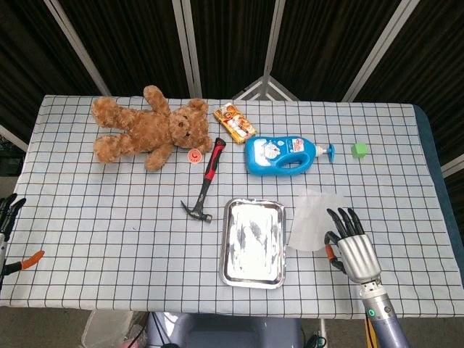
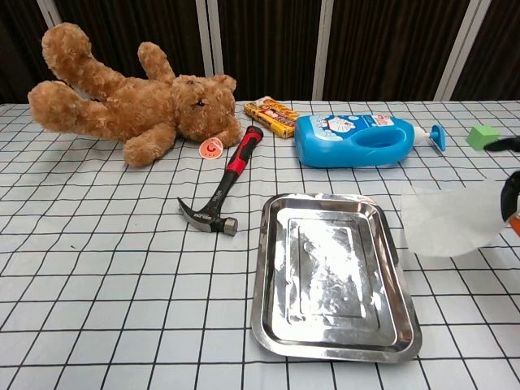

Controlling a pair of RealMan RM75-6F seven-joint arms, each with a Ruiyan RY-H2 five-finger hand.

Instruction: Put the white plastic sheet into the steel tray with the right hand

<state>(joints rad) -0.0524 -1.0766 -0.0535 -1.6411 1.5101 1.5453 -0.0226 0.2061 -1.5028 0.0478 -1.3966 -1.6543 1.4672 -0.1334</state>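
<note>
My right robot hand [image 1: 351, 245] holds the white plastic sheet [image 1: 313, 220] by its near-right edge, lifted off the surface. The sheet hangs just right of the steel tray [image 1: 253, 242], which lies leftward of my hand, long axis running away from me.

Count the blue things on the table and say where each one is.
1: the blue bottle lies on its side behind the steel tray, between the snack packet and the green cube.
</note>
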